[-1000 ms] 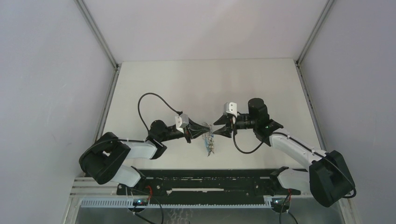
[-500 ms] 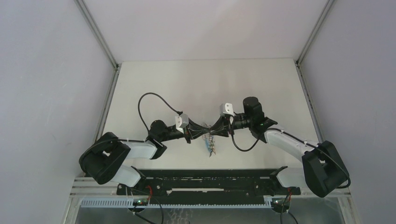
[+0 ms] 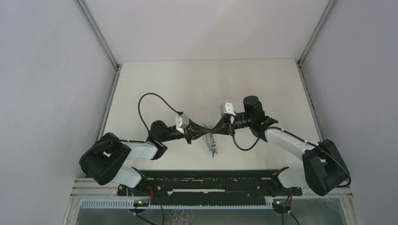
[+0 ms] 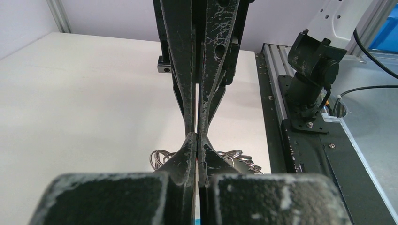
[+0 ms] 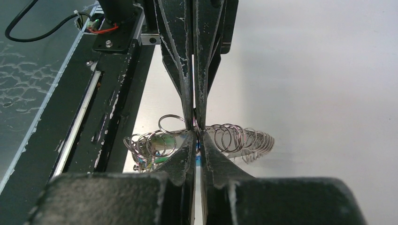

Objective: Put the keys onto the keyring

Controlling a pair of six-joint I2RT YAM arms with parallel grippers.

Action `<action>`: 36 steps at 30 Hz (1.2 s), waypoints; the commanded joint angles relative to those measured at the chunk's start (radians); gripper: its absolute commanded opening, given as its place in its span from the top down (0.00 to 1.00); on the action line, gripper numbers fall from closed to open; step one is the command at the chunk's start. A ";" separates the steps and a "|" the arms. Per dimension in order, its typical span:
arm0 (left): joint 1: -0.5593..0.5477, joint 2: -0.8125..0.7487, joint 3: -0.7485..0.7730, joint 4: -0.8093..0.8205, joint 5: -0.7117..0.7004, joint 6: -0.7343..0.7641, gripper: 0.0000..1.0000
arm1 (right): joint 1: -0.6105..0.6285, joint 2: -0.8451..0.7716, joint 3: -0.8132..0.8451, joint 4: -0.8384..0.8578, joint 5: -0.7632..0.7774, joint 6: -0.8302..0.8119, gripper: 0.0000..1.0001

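Now the black right gripper [image 3: 219, 129] has closed in, pinched shut tip-to-tip against the shut left gripper [image 3: 202, 130]; thin wire keyring of small silver keys [image 3: 211, 144] bunches just beneath (pinched item unclear), threading probably starting.

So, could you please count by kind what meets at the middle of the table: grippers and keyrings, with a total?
Grippers: 2 (left gripper, right gripper)
Keyrings: 1 (keyring, its single keys too small to count)
Total: 3
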 commanded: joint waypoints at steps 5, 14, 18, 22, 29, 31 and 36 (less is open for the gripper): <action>0.004 -0.018 -0.001 0.086 0.018 -0.014 0.99 | 0.007 -0.035 0.101 -0.199 0.031 -0.119 1.00; 0.015 -0.071 0.019 -0.115 0.015 0.072 0.78 | 0.071 -0.046 0.256 -0.515 0.215 -0.235 1.00; 0.015 -0.099 0.029 -0.200 0.010 0.113 0.78 | 0.113 -0.008 0.332 -0.615 0.323 -0.260 1.00; 0.015 -0.100 0.044 -0.238 0.015 0.125 0.80 | 0.161 0.031 0.392 -0.696 0.410 -0.277 1.00; 0.015 -0.109 0.048 -0.250 0.030 0.125 0.81 | 0.225 0.064 0.490 -0.821 0.539 -0.306 1.00; 0.015 -0.107 0.050 -0.251 0.039 0.122 0.81 | 0.243 0.077 0.518 -0.855 0.563 -0.318 1.00; 0.014 -0.083 0.065 -0.242 0.085 0.104 0.81 | 0.273 0.120 0.588 -0.923 0.587 -0.338 1.00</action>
